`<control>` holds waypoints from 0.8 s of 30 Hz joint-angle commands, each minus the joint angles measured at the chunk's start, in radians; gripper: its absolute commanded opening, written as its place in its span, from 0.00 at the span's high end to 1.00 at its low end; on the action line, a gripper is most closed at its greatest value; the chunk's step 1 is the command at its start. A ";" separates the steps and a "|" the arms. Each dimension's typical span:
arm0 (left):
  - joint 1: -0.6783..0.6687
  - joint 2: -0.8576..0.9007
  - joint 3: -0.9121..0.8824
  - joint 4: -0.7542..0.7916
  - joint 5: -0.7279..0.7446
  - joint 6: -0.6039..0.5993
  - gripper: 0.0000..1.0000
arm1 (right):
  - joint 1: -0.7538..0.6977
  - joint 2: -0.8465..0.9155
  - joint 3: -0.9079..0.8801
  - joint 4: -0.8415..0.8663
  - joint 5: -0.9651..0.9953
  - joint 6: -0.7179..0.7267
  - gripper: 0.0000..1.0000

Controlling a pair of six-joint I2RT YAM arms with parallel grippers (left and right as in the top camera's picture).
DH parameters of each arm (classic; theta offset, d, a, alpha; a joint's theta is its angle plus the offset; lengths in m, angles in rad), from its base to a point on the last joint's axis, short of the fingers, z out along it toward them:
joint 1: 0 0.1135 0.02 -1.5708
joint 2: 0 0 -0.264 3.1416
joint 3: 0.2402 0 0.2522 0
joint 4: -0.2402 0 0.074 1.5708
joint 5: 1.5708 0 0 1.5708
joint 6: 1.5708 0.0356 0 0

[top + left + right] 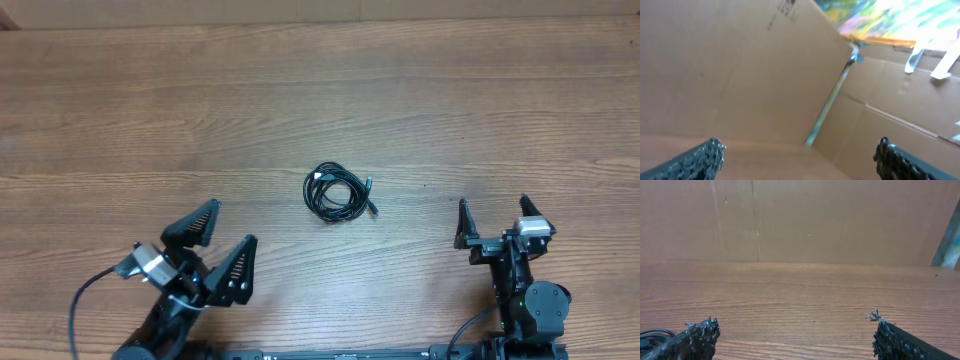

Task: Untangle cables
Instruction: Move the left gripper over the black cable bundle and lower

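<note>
The cables [338,193] lie as one small, loose coil of thin black cord on the wooden table [300,90], close to the middle of the overhead view. Several loops are stacked over each other, so I cannot tell how many cords there are. The bundle is nearly round, only a little wider along the 9-to-3 o'clock line than along 12-to-6, so it has hardly any long axis. A small plug shows just inside the rim at about 10 o'clock. At the 3 o'clock side a short loose end leaves the coil and runs down toward 5 o'clock.

The left gripper [233,222] is held high above the table at 8 o'clock from the coil, its fingers spread wide and holding nothing, aimed toward 1 o'clock. The right gripper [492,202] stands at about 3 o'clock from the coil, spread just as wide and empty, aimed toward 12 o'clock. Both are well apart from the cords
</note>
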 commanded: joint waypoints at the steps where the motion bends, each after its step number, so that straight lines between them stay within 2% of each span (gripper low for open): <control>1: 0.005 0.068 0.226 -0.122 -0.003 0.175 0.00 | -0.003 -0.012 -0.010 0.007 0.006 -0.001 0.00; 6: 0.004 0.263 0.591 -0.455 -0.004 0.330 0.00 | -0.003 -0.012 -0.010 0.007 0.006 -0.001 0.00; 8: 0.004 0.372 0.750 -0.640 0.000 0.351 0.00 | -0.003 -0.012 -0.010 0.007 0.006 -0.001 0.00; 13: 0.004 0.682 1.144 -1.144 0.054 0.513 0.00 | -0.003 -0.012 -0.010 0.007 0.006 -0.001 0.00; 18: -0.011 0.984 1.523 -1.622 -0.062 0.618 0.00 | -0.003 -0.012 -0.010 0.007 0.006 -0.001 0.00; 21: -0.061 1.124 1.683 -1.820 -0.170 0.631 0.00 | -0.003 -0.012 -0.010 0.007 0.006 -0.001 0.00; 24: -0.133 1.215 1.757 -1.921 -0.232 0.634 0.00 | -0.003 -0.012 -0.010 0.007 0.006 -0.001 0.00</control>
